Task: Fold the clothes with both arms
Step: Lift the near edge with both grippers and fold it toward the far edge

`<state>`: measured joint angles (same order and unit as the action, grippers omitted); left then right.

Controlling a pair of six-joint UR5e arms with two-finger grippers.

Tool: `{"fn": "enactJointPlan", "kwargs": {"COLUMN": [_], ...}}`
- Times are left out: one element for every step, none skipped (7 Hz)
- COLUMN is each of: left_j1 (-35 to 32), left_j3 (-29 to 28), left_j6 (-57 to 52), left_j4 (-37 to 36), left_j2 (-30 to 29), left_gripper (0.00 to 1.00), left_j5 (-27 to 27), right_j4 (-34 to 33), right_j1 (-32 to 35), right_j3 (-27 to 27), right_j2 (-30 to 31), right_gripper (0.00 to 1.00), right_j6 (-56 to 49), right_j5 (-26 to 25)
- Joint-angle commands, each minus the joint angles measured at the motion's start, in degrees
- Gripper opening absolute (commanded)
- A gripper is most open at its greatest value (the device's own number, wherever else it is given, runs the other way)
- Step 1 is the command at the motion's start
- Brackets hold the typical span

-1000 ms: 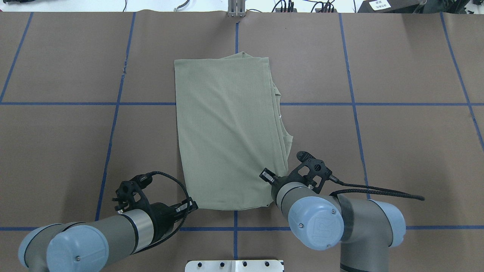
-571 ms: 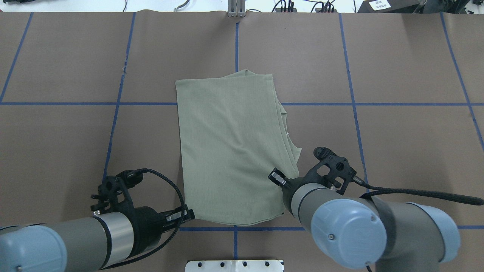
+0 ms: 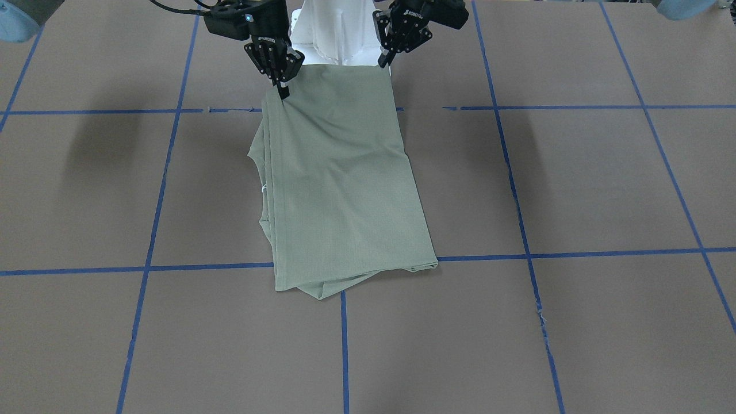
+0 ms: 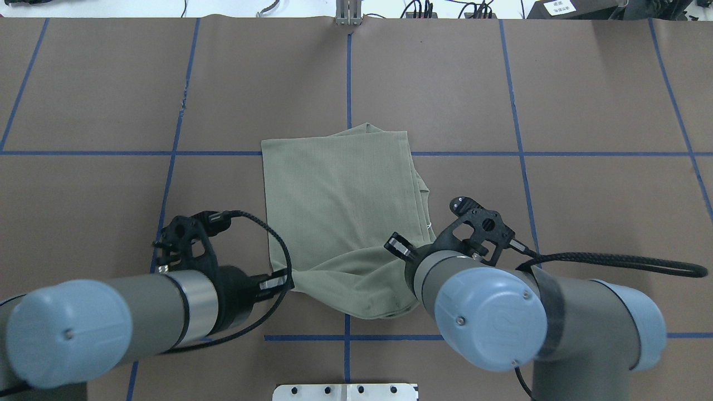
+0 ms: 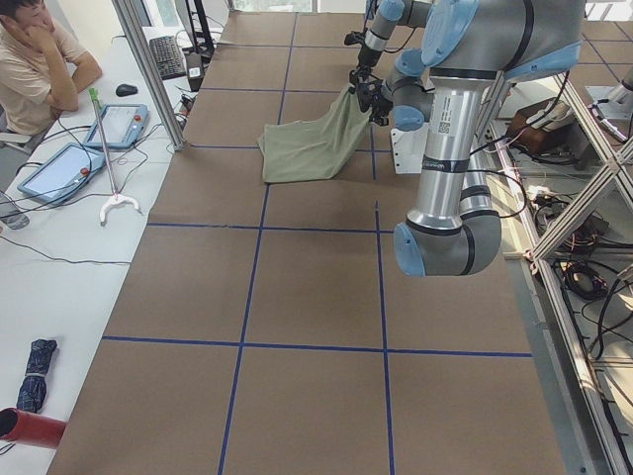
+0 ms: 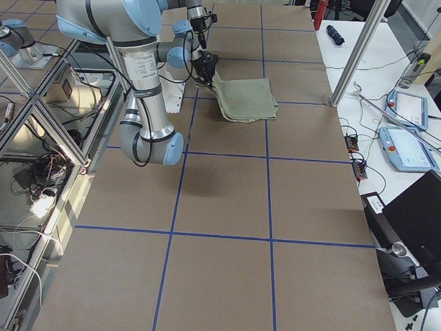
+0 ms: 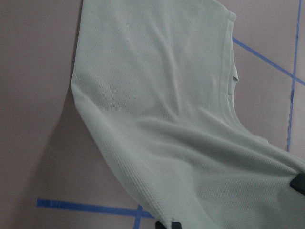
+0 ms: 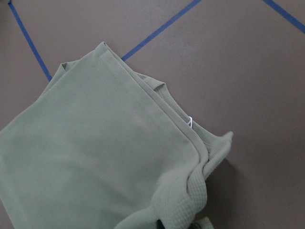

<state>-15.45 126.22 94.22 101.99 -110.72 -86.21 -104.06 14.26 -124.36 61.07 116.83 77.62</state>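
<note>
While the left gripper (image 3: 383, 59) and right gripper (image 3: 283, 91) pinch its near corners, you see the shirt (image 3: 339, 184) half raised.
Its near edge hangs lifted; the far end lies flat on the table (image 3: 575, 184), near the middle.

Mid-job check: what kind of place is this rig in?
Probably a robotics lab work cell, not a home: a table marked with a blue tape grid, teach pendants on a side desk, and a person seated beside them.
</note>
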Motion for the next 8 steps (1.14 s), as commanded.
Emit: {"fn": "enactJointPlan", "kwargs": {"left_j1": [-7.38, -9.75, -11.34, -12.32, -13.72, -16.43, -18.63, -19.35], "left_j3": [-10.87, -13.34, -18.07, -22.64, -25.55, -26.54, -28.12, -30.74], "left_j6": [-6.13, -8.59, -9.4, -9.41, -11.41, -13.95, -16.15, -16.78], "left_j4": [0.4, 1.53, 3.63, 6.35, 8.29, 8.66, 8.67, 8.75], "left_j2": [-4.33, -4.33, -5.29, -6.69, -7.4, -8.1, -9.5, -11.0], "left_gripper": [0.0, 0.0, 0.0, 0.0, 0.0, 0.0, 0.0, 0.0], "left_j5": [-0.18, -0.18, -0.1, -0.01, -0.01, -0.09, -0.18, -0.18], "right_j4": [8.9, 10.96, 11.33, 15.6, 19.99, 20.99, 21.0, 21.17], "right_j1": [5.58, 8.21, 9.89, 11.39, 12.71, 14.55, 16.22, 16.94], "right_j3": [11.11, 15.69, 22.34, 27.72, 33.34, 36.01, 36.64, 39.26], "right_j2": [-1.66, -3.48, -7.24, -9.02, -10.34, -12.18, -13.33, -14.56], "right_gripper": [0.0, 0.0, 0.0, 0.0, 0.0, 0.0, 0.0, 0.0], "right_j6": [-3.35, -5.19, -5.73, -6.34, -7.22, -8.36, -9.16, -9.51], "right_j5": [1.38, 2.87, 3.5, 4.63, 4.73, 5.86, 7.88, 8.16]}}
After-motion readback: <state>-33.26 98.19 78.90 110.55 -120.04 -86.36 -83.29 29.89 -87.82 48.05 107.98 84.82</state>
